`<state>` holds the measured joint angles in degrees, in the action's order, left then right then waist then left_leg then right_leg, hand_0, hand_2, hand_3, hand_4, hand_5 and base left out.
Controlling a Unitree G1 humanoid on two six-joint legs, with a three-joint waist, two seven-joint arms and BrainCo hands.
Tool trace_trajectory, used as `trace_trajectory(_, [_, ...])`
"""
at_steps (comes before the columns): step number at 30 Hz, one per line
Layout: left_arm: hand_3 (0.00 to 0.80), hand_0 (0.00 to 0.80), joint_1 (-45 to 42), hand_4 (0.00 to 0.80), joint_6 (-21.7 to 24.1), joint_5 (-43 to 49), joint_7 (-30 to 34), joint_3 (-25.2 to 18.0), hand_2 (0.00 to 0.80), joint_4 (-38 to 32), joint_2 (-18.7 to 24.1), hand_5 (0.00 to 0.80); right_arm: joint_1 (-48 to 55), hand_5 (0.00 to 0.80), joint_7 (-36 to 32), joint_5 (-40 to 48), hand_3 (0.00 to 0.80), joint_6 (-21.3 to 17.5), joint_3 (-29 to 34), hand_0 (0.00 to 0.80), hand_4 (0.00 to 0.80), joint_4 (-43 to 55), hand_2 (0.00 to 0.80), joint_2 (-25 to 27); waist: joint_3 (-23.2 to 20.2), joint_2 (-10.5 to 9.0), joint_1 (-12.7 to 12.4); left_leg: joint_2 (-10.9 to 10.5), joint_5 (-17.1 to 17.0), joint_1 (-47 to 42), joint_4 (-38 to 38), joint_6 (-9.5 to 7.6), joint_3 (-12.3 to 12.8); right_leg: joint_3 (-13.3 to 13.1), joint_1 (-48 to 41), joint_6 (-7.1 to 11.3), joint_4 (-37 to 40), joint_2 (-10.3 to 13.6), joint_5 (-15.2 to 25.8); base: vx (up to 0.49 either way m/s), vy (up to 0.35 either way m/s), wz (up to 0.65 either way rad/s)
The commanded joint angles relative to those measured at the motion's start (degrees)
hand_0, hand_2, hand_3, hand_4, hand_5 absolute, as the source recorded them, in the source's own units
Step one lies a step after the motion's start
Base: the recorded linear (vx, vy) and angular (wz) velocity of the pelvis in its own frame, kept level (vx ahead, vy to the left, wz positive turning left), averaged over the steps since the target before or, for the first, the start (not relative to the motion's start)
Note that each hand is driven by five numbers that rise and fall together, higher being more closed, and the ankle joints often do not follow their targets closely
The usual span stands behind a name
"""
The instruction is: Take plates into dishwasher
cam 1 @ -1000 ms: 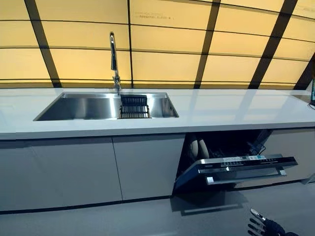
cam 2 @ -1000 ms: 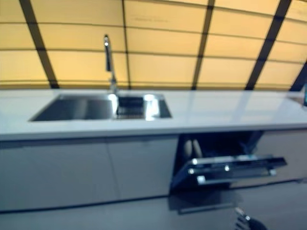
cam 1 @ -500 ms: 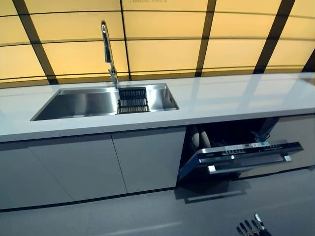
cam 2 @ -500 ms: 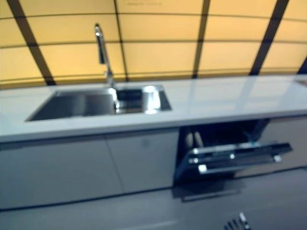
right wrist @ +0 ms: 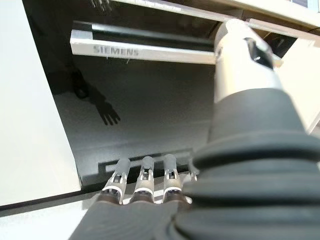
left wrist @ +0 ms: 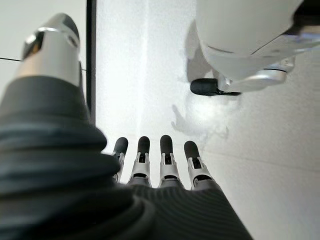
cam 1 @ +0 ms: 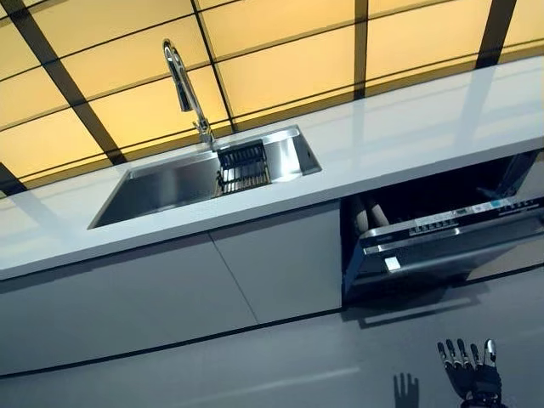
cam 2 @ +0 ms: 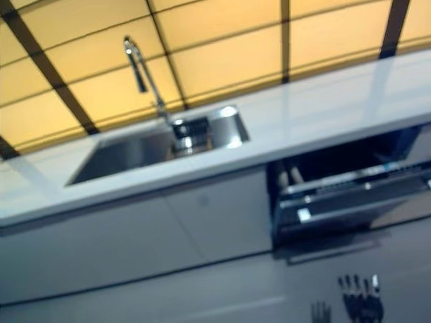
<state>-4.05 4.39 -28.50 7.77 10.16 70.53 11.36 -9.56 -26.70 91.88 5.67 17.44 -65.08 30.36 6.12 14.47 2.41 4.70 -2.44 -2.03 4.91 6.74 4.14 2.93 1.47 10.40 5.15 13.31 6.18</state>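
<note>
**Dishwasher door ajar, both hands empty**

A long white counter (cam 1: 425, 119) ran across the scene, with a yellow panelled wall (cam 1: 280, 59) behind it, crossed by dark bars. Grey cabinets (cam 1: 170, 289) filled the space under the counter on the left. A steel sink (cam 1: 170, 183) was set into the counter left of centre, with a dark rack (cam 1: 244, 166) standing in its right part and a tall tap (cam 1: 183, 85) rising at its far edge.

Under the counter on the right, the dishwasher (cam 1: 442, 229) stood with its door (cam 1: 450, 251) partly lowered, the top edge tilted out toward the robot. In the dark opening above the door, at its left end, two pale rounded shapes (cam 1: 370, 217) showed; they could be plates on edge, but it could not be told for sure. No other plates showed on the counter or in the sink.

The right hand (cam 1: 469, 367) was low at the near right, in front of the dishwasher and well apart from it, fingers straight and spread, holding nothing. Its wrist view showed the same straight fingers (right wrist: 144, 175) pointing at the door's dark front and pale handle (right wrist: 145, 50).

The left hand (left wrist: 150, 165) appeared only in its own wrist view, fingers straight and relaxed over a pale floor (left wrist: 280, 165), with nothing in it.
</note>
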Motion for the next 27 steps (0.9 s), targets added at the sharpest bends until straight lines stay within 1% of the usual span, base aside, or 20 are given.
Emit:
trace_trajectory(1, [0.000, 0.000, 3.18, 0.000, 1.83, -3.77, 0.75, 1.52, 0.000, 1.16, 0.89, 0.000, -8.68, 0.000, -0.24, 0.20, 0.000, -1.82, 1.51, 0.000, 0.000, 1.53, 0.000, 1.21, 3.40, -1.25, -0.14, -2.92, -0.84, 2.06, -0.93, -1.68, -2.96, 1.56, 0.14, -2.93, -5.64, 0.03, -4.08, -0.090, 0.115, 0.08])
trace_trajectory(5, [0.000, 0.000, 3.56, 0.000, 1.88, -5.48, 1.29, 2.53, 0.000, 0.90, 0.22, 0.000, -12.51, 0.000, 0.99, -1.52, 0.000, -2.61, 0.17, 0.000, 0.000, 2.06, 0.000, 3.93, 5.31, 0.64, -0.44, -3.77, -0.87, 3.67, -3.06, -1.58, -3.35, 2.23, 1.27, -3.85, -8.18, 0.54, -5.34, -0.076, 0.084, 0.04])
trace_trajectory(7, [0.000, 0.000, 3.46, 0.000, 1.76, -6.12, 1.37, 3.19, 0.000, 0.70, -0.12, 0.000, -14.47, 0.000, 1.67, -3.34, 0.000, -2.61, -0.22, 0.000, 0.000, 2.43, 0.000, 5.79, 6.10, 1.47, -0.93, -4.33, -0.82, 3.94, -4.03, -1.55, -3.74, 3.02, 1.10, -4.33, -9.13, 0.94, -5.95, -0.041, 0.063, 0.14])
trace_trajectory(11, [0.000, 0.000, 3.01, 0.000, 2.16, -6.22, 1.63, 3.69, 0.000, 0.84, -0.44, 0.000, -15.57, 0.000, 1.59, -4.22, 0.000, -2.54, -0.43, 0.000, 0.000, 2.76, 0.000, 7.28, 6.48, 1.97, -1.24, -4.71, -0.98, 3.76, -4.23, -1.53, -4.24, 3.85, 0.57, -4.48, -9.51, 1.23, -6.19, 0.003, 0.038, 0.14])
trace_trajectory(12, [0.000, 0.000, 2.53, 0.000, 2.23, -6.04, 1.75, 3.83, 0.000, 0.79, -0.32, 0.000, -16.53, 0.000, 2.15, -5.09, 0.000, -2.46, -0.74, 0.000, 0.000, 3.50, 0.000, 8.06, 6.41, 2.00, -1.72, -4.86, -1.22, 3.53, -3.96, -1.49, -4.45, 4.48, 0.08, -4.48, -9.39, 1.36, -6.19, 0.005, 0.004, 0.23])
trace_trajectory(16, [0.000, 0.000, 2.54, 0.000, 2.09, -6.04, 1.27, 4.19, 0.000, -0.04, 0.02, 0.000, -19.32, 0.000, 4.00, -5.03, 0.000, -3.20, -2.09, 0.000, 0.000, 6.68, 0.000, 9.05, 6.66, 1.38, -2.47, -4.81, -1.76, 3.28, -2.95, -1.47, -5.00, 5.58, -0.21, -4.50, -9.06, 1.32, -6.01, -0.037, -0.019, 0.14])
trace_trajectory(19, [0.000, 0.000, 3.14, 0.000, 1.33, -6.22, 0.90, 4.05, 0.000, -0.95, 0.51, 0.000, -21.44, 0.000, 4.88, -4.33, 0.000, -4.98, -3.88, 0.000, 0.000, 9.81, 0.000, 8.51, 7.01, 0.82, -2.72, -4.60, -2.16, 3.47, -2.48, -1.50, -5.25, 6.03, 0.04, -4.64, -9.14, 1.06, -5.97, -0.072, -0.061, 0.13])
trace_trajectory(20, [0.000, 0.000, 3.81, 0.000, 0.84, -6.19, 0.48, 4.31, 0.000, -1.68, 1.12, 0.000, -23.34, 0.000, 5.34, -3.41, 0.000, -6.62, -5.49, 0.000, 0.000, 12.62, 0.000, 8.05, 7.32, -0.02, -3.31, -4.33, -2.07, 3.32, -2.07, -1.50, -5.45, 6.34, 0.03, -4.63, -9.34, 0.85, -6.36, -0.122, -0.126, 0.04])
trace_trajectory(21, [0.000, 0.000, 4.26, 0.000, 0.55, -6.24, 0.12, 4.23, 0.000, -2.16, 1.52, 0.000, -24.42, 0.000, 5.85, -2.53, 0.000, -7.85, -6.43, 0.000, 0.000, 14.65, 0.000, 7.61, 7.56, -0.52, -3.52, -4.12, -2.57, 3.81, -1.93, -1.59, -5.64, 6.56, 0.35, -4.67, -9.19, 0.62, -5.75, -0.135, -0.163, 0.04])
trace_trajectory(24, [0.000, 0.000, 5.36, 0.000, -0.29, -5.65, -0.72, 3.81, 0.000, -3.09, 2.83, 0.000, -26.77, 0.000, 5.86, -1.04, 0.000, -9.49, -8.12, 0.000, 0.000, 18.71, 0.000, 6.97, 7.73, -2.34, -4.33, -3.50, -2.90, 4.16, -1.47, -1.74, -6.22, 7.09, 0.51, -4.61, -9.11, 0.09, -5.42, -0.081, -0.161, 0.12])
trace_trajectory(27, [0.000, 0.000, 6.36, 0.000, -1.00, -5.48, -1.43, 3.34, 0.000, -3.39, 4.14, 0.000, -28.58, 0.000, 7.27, -1.26, 0.000, -10.91, -9.29, 0.000, 0.000, 21.67, 0.000, 6.50, 7.71, -4.00, -4.86, -2.94, -3.03, 4.43, -1.30, -1.90, -6.59, 7.26, 0.74, -4.67, -9.21, -0.50, -5.28, -0.039, -0.137, 0.12])
